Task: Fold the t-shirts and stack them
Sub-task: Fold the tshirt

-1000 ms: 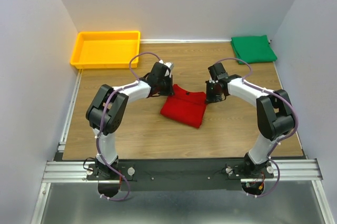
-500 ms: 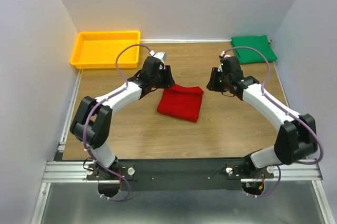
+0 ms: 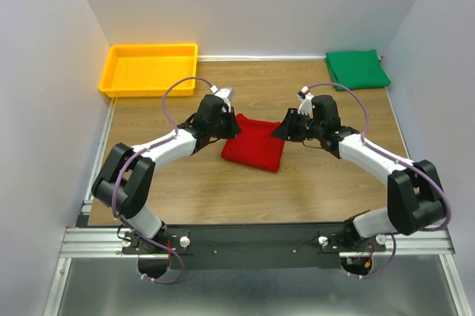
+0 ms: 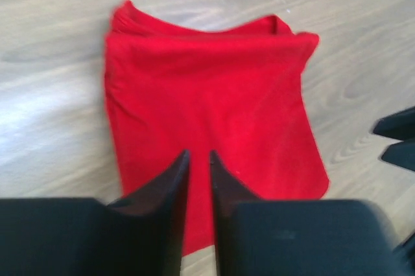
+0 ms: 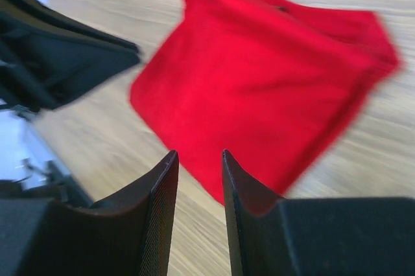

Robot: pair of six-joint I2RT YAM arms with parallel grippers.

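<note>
The red t-shirt (image 3: 254, 145) lies folded into a flat, rough square mid-table. My left gripper (image 3: 229, 125) hovers at its far left corner. In the left wrist view the left gripper (image 4: 198, 155) is over the red t-shirt (image 4: 207, 101), its jaws a narrow gap apart with nothing between them. My right gripper (image 3: 283, 131) hovers at the shirt's far right corner. In the right wrist view the right gripper (image 5: 198, 154) is open and empty above the red t-shirt's (image 5: 259, 88) edge. The green t-shirt (image 3: 357, 68) lies folded at the far right corner.
A yellow plastic tray (image 3: 151, 68) sits at the far left corner. White walls close in the table on the left, back and right. Each wrist view shows the other arm's dark gripper at its edge, the right one (image 4: 395, 140) and the left one (image 5: 78, 62).
Both grippers rose from the red shirt's far corners and now hover above them. The shirt shifted slightly left and now lies flatter.
</note>
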